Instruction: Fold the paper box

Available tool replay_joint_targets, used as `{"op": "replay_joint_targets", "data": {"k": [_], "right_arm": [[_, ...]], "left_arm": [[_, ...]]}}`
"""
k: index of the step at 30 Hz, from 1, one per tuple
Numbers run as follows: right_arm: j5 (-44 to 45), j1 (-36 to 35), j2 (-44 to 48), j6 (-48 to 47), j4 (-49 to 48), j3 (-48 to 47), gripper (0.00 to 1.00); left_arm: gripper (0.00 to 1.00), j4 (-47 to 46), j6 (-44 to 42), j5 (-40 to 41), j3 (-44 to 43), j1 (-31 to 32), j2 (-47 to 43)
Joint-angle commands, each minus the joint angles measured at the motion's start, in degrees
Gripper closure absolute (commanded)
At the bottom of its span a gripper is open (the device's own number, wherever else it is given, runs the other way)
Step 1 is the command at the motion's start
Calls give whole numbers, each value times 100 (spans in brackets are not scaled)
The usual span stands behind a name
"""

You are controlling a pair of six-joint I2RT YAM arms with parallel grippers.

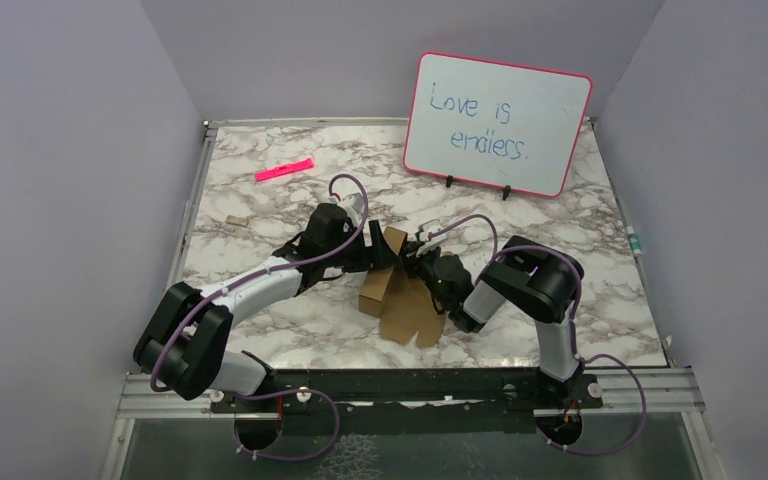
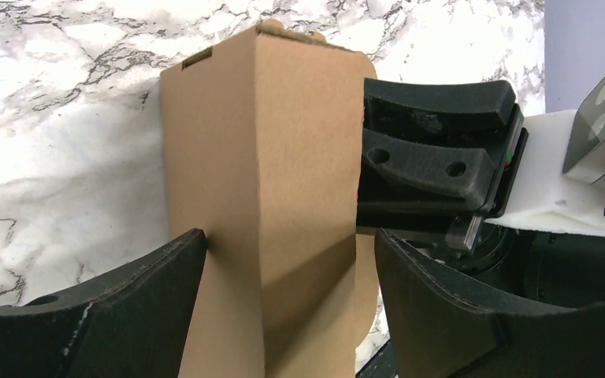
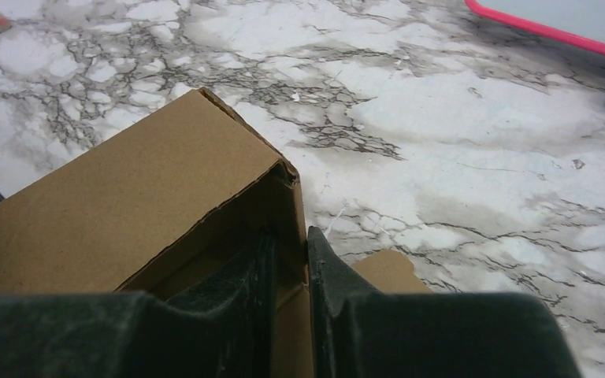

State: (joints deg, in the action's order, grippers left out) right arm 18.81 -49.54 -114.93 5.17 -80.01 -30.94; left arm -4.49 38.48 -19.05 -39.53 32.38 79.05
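Note:
The paper box (image 1: 392, 288) is plain brown cardboard, partly formed into a carton, lying mid-table with a flat flap toward the near edge. My left gripper (image 1: 376, 252) straddles it. In the left wrist view the box (image 2: 260, 142) stands between the jaws of the left gripper (image 2: 287, 252), the left finger (image 2: 181, 268) touching its side. My right gripper (image 1: 422, 264) meets the box from the right. In the right wrist view the right gripper (image 3: 306, 244) pinches an end wall of the box (image 3: 126, 205), one finger inside the open end and one outside.
A pink-rimmed whiteboard (image 1: 497, 123) with writing stands at the back right. A pink marker (image 1: 284, 169) lies at the back left. A small scrap (image 1: 237, 219) lies left of the arms. The marble tabletop (image 1: 600, 290) is walled on three sides.

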Motion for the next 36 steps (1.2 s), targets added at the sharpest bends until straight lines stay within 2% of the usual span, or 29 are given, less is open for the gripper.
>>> {"op": "replay_joint_targets", "data": {"k": [1,5,9,16,24,28,33,36], "right_arm": [[829,-61,227,156,269,-62,83],[924,-129,270,199,459,-76,83],[879,-136,309,284,494,-14,80],[662,-139,701,405,572,224,58],[854,-130,1222,546,620,692,44],[1090,-135,1574,699,934,909,35],[1422,-131,2428,1220,2306,937,27],[1525,-133,3079,1373,2806,1074,23]], "left_arm": [[21,132,-112,-239,-124,31,-175],[21,169,-139,-191,-155,31,-162],[17,690,-456,331,-354,29,-240],[12,1821,-1029,1413,-954,22,-612],[11,2510,-1357,1819,-1263,132,-819],[11,2950,-1457,2629,-1549,492,-735],[11,3451,-1526,3770,-2021,1226,-568],[11,3696,-1528,4368,-2302,1640,-342]]}}
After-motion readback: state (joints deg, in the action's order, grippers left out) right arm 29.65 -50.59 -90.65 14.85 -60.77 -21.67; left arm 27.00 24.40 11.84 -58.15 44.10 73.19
